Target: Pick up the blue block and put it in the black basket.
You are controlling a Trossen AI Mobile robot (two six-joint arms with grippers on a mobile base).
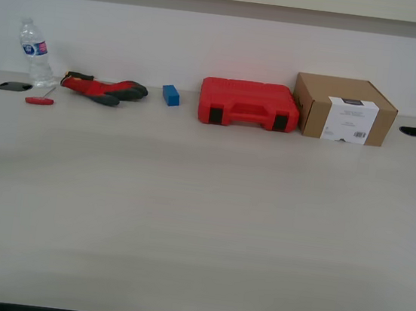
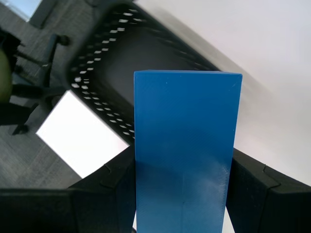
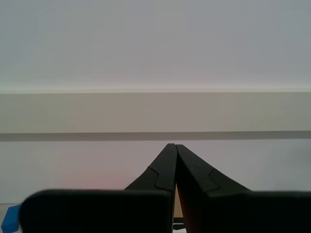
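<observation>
In the first wrist view my first gripper [image 2: 183, 206] is shut on the blue block [image 2: 187, 136], a plain bright-blue brick that stands lengthwise between the black fingers [image 2: 252, 189]. The block hangs over the near rim of the black basket [image 2: 99, 65], a mesh-walled bin standing on the white table at its edge [image 2: 272, 63]. My second gripper [image 3: 174, 146] is shut and empty, pointing at a pale wall. Neither arm shows in the exterior view.
On the table's far side stand a water bottle [image 1: 35, 51], a red screwdriver [image 1: 38, 100], a red glove [image 1: 102, 88], a small blue cube [image 1: 170, 95], a red case [image 1: 248, 104] and a cardboard box [image 1: 343, 109]. An office chair base [image 2: 36, 63] stands beside the basket.
</observation>
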